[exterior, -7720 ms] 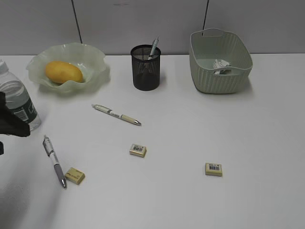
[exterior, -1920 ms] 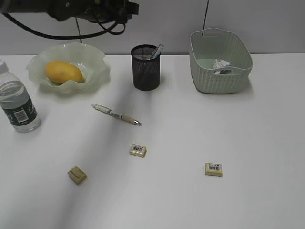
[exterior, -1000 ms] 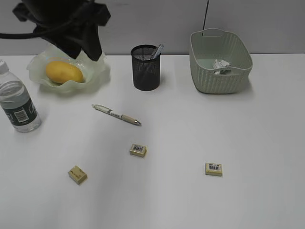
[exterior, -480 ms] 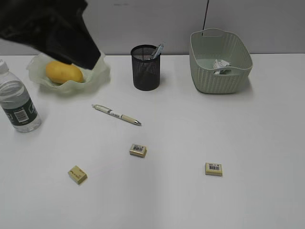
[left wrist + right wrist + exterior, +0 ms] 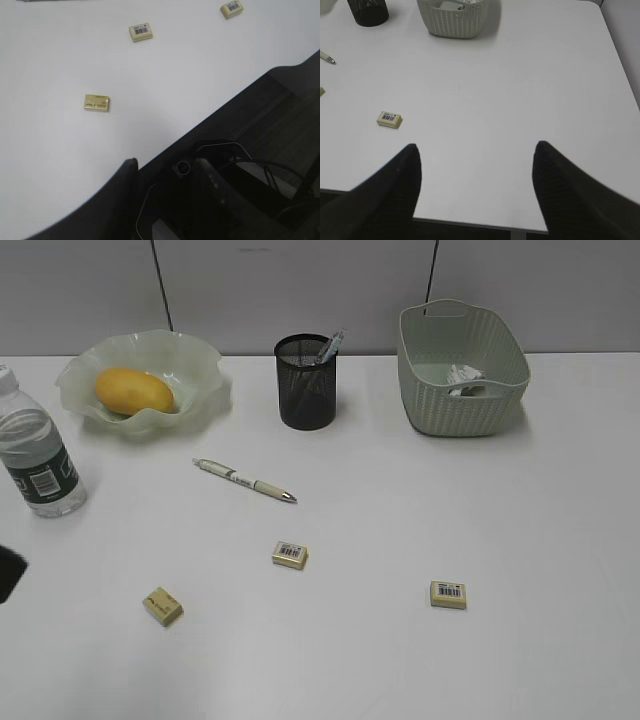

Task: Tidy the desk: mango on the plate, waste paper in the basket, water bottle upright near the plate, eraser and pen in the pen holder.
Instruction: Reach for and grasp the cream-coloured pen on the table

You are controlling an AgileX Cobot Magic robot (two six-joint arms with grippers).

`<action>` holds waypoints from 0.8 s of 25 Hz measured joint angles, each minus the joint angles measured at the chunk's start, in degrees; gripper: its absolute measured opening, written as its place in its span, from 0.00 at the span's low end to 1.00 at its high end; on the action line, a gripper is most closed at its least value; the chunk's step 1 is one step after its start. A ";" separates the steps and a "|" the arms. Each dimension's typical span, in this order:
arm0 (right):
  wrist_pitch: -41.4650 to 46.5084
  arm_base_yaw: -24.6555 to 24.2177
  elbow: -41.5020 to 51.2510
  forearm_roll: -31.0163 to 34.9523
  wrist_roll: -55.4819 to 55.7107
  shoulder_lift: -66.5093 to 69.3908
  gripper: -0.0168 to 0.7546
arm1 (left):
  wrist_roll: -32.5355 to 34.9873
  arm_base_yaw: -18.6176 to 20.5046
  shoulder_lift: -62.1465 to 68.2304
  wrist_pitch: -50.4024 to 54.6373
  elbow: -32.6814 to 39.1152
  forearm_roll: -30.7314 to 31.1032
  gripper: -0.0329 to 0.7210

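Three erasers point(image 5: 289, 554) loose on desk point(image 5: 400, 500), pen point(image 5: 245, 480) far of them. Mango point(image 5: 133, 390) on plate point(image 5: 195, 365), bottle point(image 5: 35, 455) upright at left, paper point(image 5: 463, 375) in basket point(image 5: 470, 410). Right gripper point(image 5: 475, 172) gaping, empty; left gripper point(image 5: 165, 175) empty, jaws parted.

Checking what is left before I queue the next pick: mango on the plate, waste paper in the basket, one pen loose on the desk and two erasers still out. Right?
Not quite: three erasers are still out, not two. The exterior view shows one front left, one in the middle and one to the right. The rest holds: the mango is on the plate, the waste paper is in the basket, and one pen lies loose on the desk.
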 joint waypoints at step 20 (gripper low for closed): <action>-0.05 0.00 0.00 0.06 0.00 0.00 0.73 | -3.51 -0.06 -31.44 3.51 18.88 5.46 0.56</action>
